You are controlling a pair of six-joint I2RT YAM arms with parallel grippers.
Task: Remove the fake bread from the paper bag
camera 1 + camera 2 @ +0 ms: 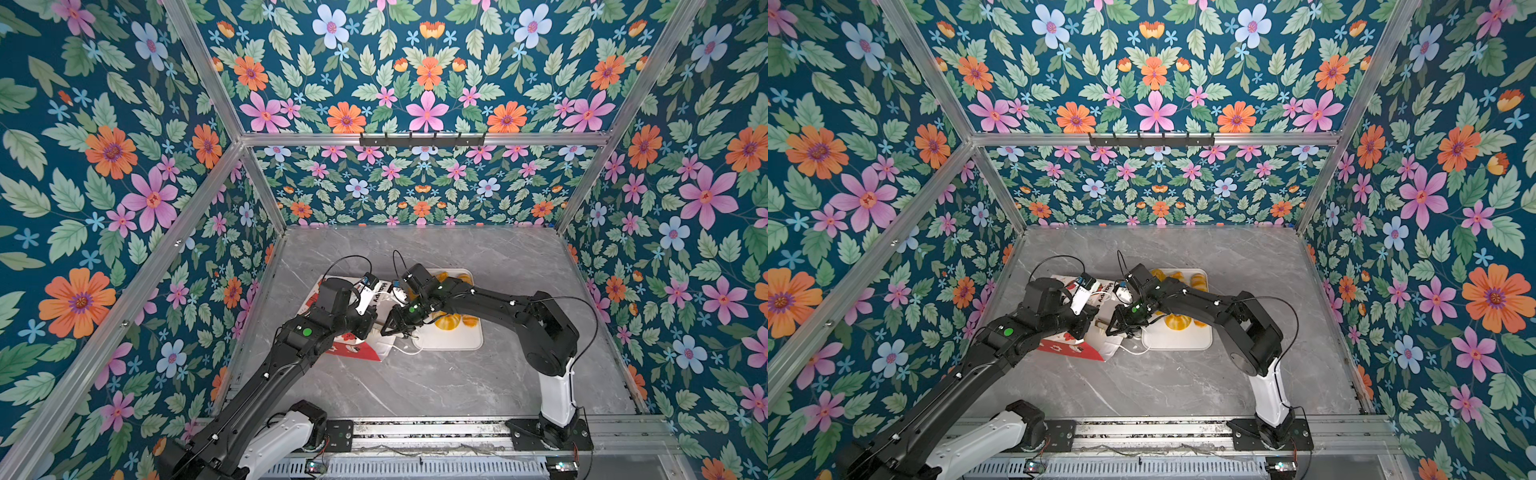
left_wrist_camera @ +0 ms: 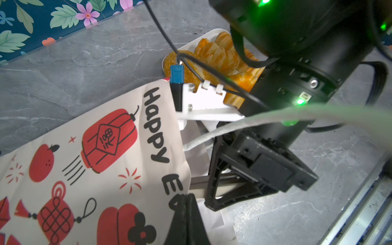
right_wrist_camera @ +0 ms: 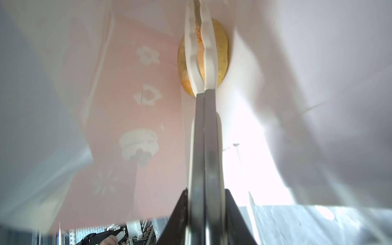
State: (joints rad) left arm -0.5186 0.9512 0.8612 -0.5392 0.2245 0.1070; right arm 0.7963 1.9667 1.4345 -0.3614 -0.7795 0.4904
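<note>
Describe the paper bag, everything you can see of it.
The paper bag lies on its side on the grey table, mouth toward the white tray. Its top face is cream with red lantern prints and black lettering; a side panel is red, the lining white. A white cord handle trails from the mouth. The left hand pinches the mouth's upper edge; the right hand is just outside, shut on tongs whose tips reach inside to a golden bread.

I'm seeing a white tray lying on the grey marble table, flowered walls standing all around.
</note>
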